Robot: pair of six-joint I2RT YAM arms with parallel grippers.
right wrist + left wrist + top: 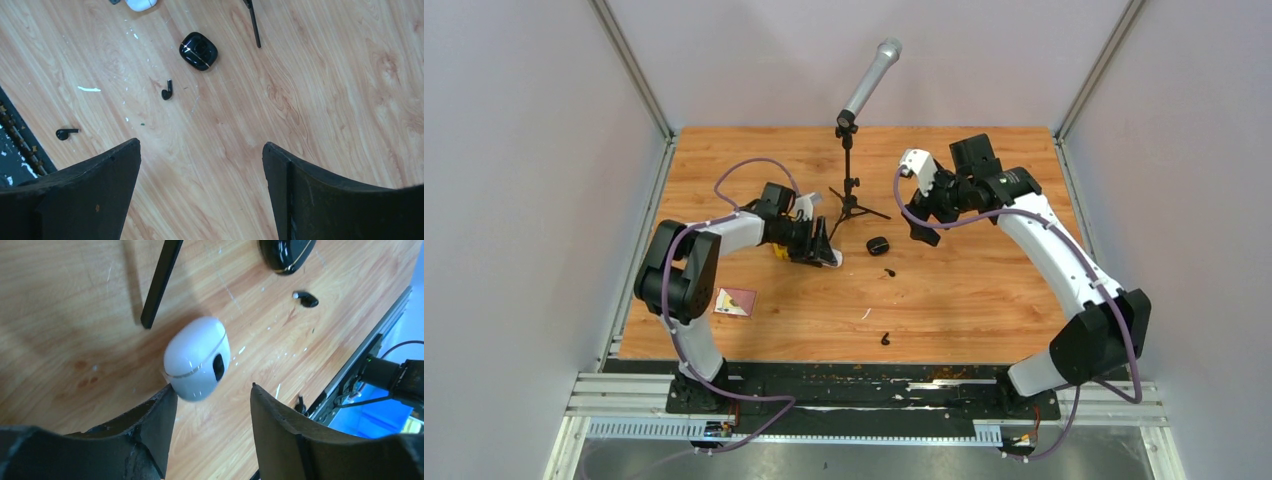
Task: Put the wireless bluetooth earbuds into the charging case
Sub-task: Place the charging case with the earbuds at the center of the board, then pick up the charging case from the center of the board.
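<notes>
Your left claw [212, 391] stands part open, low over the table [60, 315], and holds nothing. The white case [197, 357] lies shut just beyond its tips, at the centre of the left wrist view. The tip of the finger on the left of that view touches the case's lower edge; the other finger stands clear of it. The case shows a thin metallic seam line and a dark oval spot on its front. No lettering can be read on it, and its lower part is blurred.

Your right claw [201, 145] is spread wide and holds nothing, hanging above the wood.

The black case [198, 50] lies shut in the upper centre of the right wrist view, with a gold line across it; no brand mark can be made out. One black earbud [167, 90] lies near it, below and to the left. The second black earbud [66, 133] lies well apart at the left edge, near the table's dark border. Both rest on the table, outside either case.

In the top view, the microphone stand [852, 190] rises at the upper centre. A small printed card [735, 301] lies at the lower left of the board; its print is too small to read.
</notes>
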